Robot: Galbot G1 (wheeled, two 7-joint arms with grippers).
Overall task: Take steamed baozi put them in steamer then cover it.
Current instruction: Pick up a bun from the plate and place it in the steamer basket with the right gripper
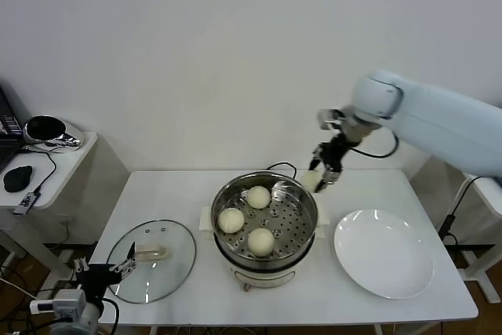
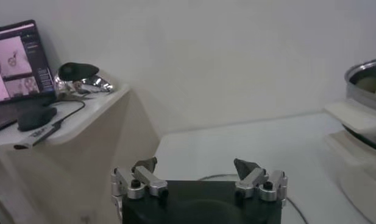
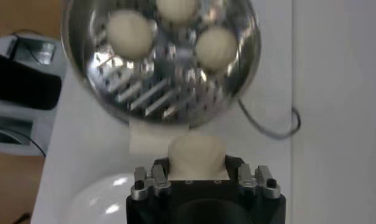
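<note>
Left gripper (image 1: 125, 266) hangs spread at the table's (image 1: 157, 194) near-left corner, beside the cover (image 1: 151, 271). Three baozi (image 1: 230, 220) lie in the steamer (image 1: 265, 194). Right gripper (image 1: 321, 181) pinches a fourth baozi (image 3: 197, 157) above the steamer's far-right rim.

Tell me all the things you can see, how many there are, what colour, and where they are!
steamed baozi: four, cream-white; three on the tray in the steamer, one in the right hand above the far right rim.
steamer: one, shiny steel, cream-white handles, table centre.
cover: one, clear glass, lying on the table left of the steamer.
plate: one, white, right of the steamer.
table: one, white.
side desk: one, white, far left, holding a screen, a black mouse and a black-and-silver gadget.
left hand: open, low by the table's front left corner.
right hand: shut on a bun.
</note>
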